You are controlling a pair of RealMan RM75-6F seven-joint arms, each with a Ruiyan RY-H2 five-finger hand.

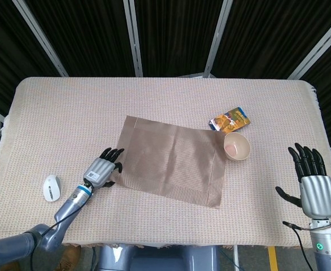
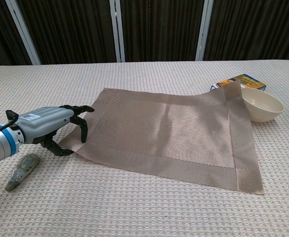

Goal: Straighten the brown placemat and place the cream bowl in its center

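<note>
brown placemat (image 2: 169, 131) | near-left corner pinched | left hand (image 2: 51, 126)

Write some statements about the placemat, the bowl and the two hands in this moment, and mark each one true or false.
1. The left hand is at the near left corner of the brown placemat. True.
2. The cream bowl stands in the centre of the placemat. False: it sits on the tablecloth beside the placemat's far right corner, which leans up against it.
3. The right hand holds the bowl. False: it is empty, fingers spread, apart from the bowl.
4. A colourful snack packet lies just behind the bowl. True.
5. A small white device lies to the left of the left hand. True.
</note>
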